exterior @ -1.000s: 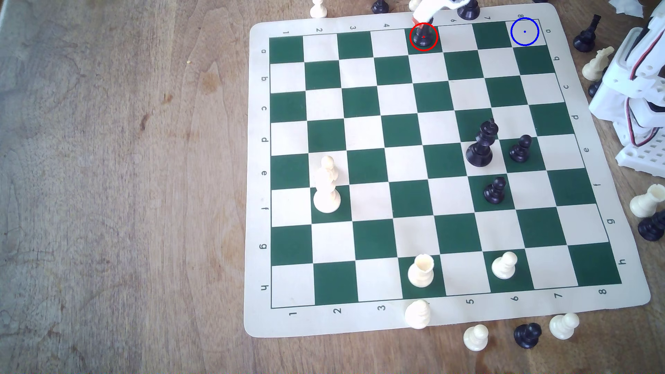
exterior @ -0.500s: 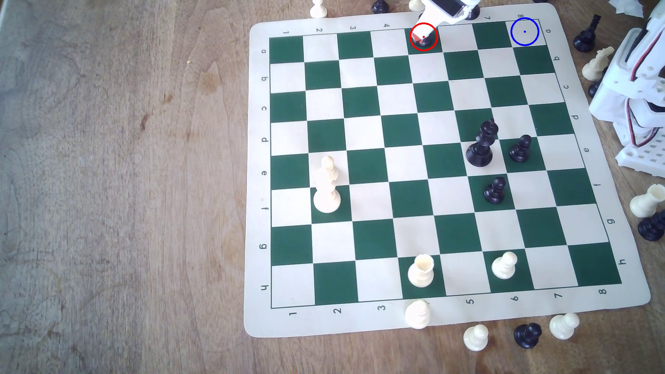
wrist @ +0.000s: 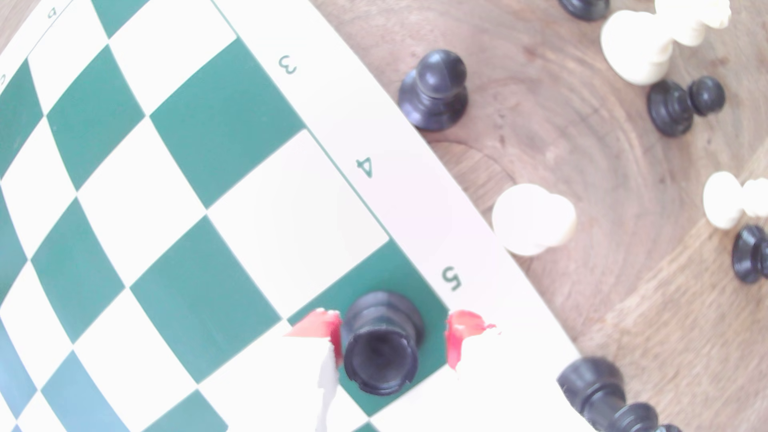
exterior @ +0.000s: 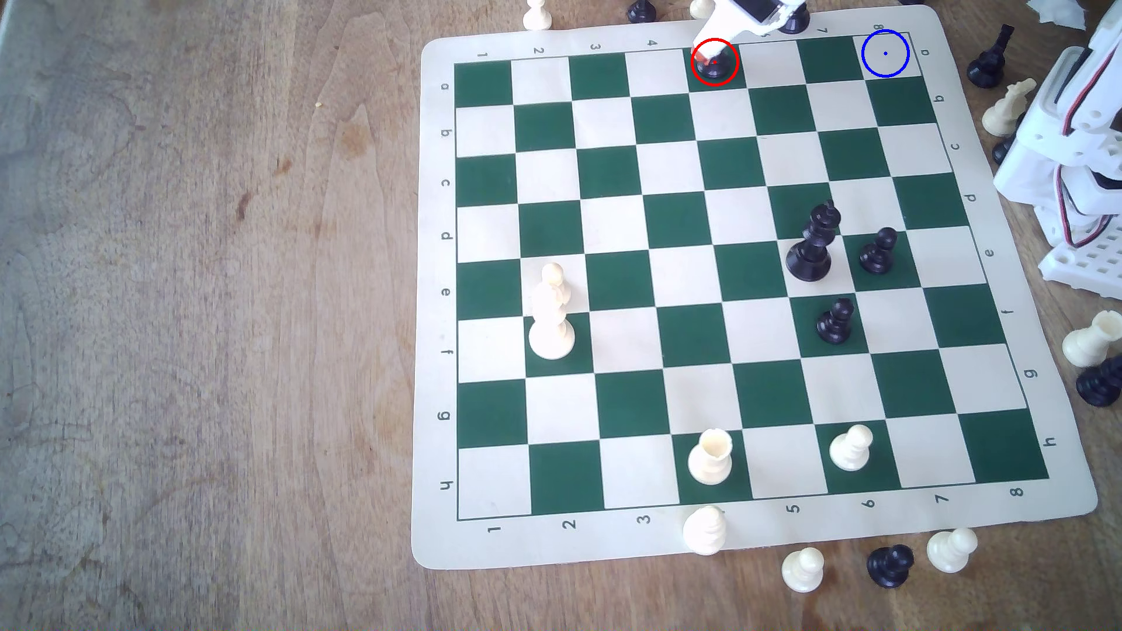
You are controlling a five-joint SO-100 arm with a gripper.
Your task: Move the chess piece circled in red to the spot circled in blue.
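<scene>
White plastic, the arm (exterior: pixel 1068 158) rises at the exterior view's right, its gripper (wrist: pixel 395 336) lowered over the black rook (wrist: pixel 380 344) on the red-ringed green square; red-tipped fingers (wrist: pixel 322 328) apart, one touching, one clear. Wooden table (exterior: pixel 212 303) bears the green-and-cream board (exterior: pixel 437 303). The blue-ringed cream square (exterior: pixel 885 53) lies three squares toward the exterior view's right. Two black pawns (exterior: pixel 878 250), one black king (exterior: pixel 812 242).
</scene>
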